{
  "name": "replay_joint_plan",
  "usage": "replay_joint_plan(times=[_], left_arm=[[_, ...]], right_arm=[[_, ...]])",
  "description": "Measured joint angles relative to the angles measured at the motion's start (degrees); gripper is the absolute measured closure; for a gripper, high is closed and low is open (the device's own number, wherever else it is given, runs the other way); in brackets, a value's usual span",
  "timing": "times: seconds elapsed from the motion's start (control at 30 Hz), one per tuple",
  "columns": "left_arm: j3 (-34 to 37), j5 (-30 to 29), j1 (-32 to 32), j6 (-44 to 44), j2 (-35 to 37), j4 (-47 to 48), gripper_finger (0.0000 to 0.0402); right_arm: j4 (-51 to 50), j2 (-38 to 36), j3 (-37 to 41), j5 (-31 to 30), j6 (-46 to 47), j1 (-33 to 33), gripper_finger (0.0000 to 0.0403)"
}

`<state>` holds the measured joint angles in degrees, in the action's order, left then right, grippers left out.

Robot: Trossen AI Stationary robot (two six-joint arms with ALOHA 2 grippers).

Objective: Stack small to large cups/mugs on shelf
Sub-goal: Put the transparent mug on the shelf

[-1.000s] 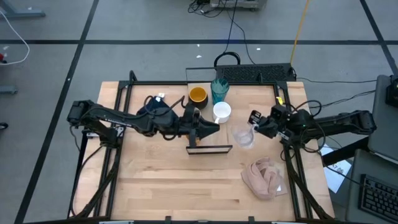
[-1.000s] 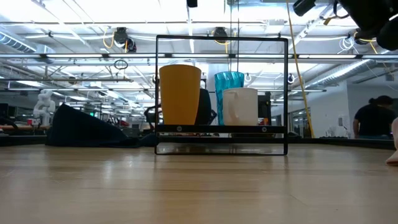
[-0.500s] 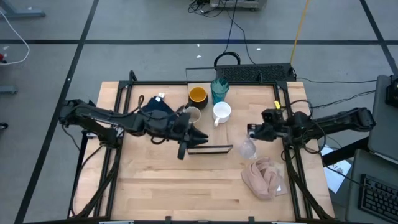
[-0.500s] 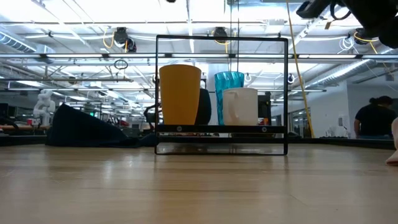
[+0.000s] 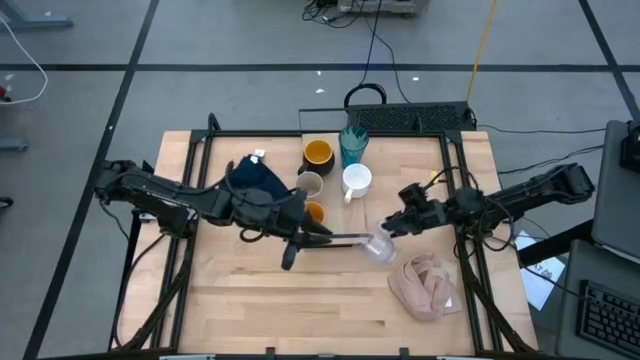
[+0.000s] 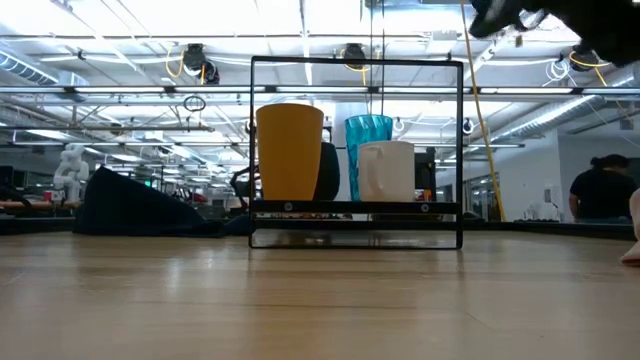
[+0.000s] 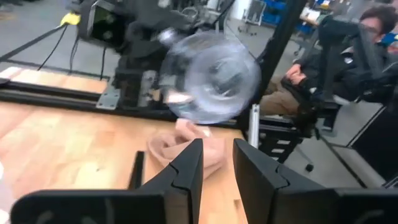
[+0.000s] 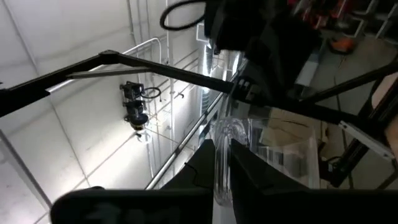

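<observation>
I see the small clear glass (image 5: 379, 246) tipped on its side above the worktop's right half, pinched by its handle in my right gripper (image 5: 392, 229). My left gripper (image 5: 318, 237) points at its base, fingers (image 7: 186, 171) a narrow gap apart, empty. The white mug (image 5: 356, 180), teal ribbed tumbler (image 5: 352, 145) and black mug (image 5: 318, 153) stand near the far edge

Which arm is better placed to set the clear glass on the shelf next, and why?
Likely the right: its claw already grips the clear glass by the handle, right beside the shelf. The left claw holds nothing.
</observation>
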<state>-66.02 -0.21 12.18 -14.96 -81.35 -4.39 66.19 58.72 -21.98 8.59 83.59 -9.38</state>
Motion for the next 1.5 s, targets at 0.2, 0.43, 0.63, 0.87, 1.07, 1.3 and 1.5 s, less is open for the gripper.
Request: replay_joint_plan(times=[0.2, 0.43, 0.63, 0.87, 1.07, 1.3, 1.5], left_arm=[[0.0, 2.4, 1.0, 2.1, 0.0, 1.7, 0.0314], [0.0, 1.8, 2.8, 4.2, 0.0, 3.1, 0.0314], [0.0, 1.5, 4.1, 4.8, 0.0, 3.9, 0.0314], [0.0, 1.6, 5.9, 4.3, 0.0, 3.8, 0.0314], [0.0, 1.6, 6.2, 4.3, 0.0, 3.3, 0.0314], [0.0, 1.1, 6.2, 5.1, 0.0, 2.4, 0.0314], [0.0, 1.0, 5.8, 5.3, 0.0, 2.3, 0.0314]], right_arm=[[-1.0, 8.0, -9.0, 1.8, -0.1, -1.3, 0.0391], [-1.0, 13.5, -12.7, 3.4, 0.6, -1.7, 0.0391], [-0.9, 15.5, -13.1, 3.4, 1.1, -2.6, 0.0391], [-1.4, 16.0, -13.1, 2.1, 0.8, -1.9, 0.0391], [-1.9, 16.0, -13.1, 1.9, -0.1, -0.7, 0.0391], [-2.3, 16.0, -13.1, 1.7, 0.7, -0.7, 0.0391], [-2.3, 16.0, -13.1, 0.4, 1.1, -0.7, 0.0391]])
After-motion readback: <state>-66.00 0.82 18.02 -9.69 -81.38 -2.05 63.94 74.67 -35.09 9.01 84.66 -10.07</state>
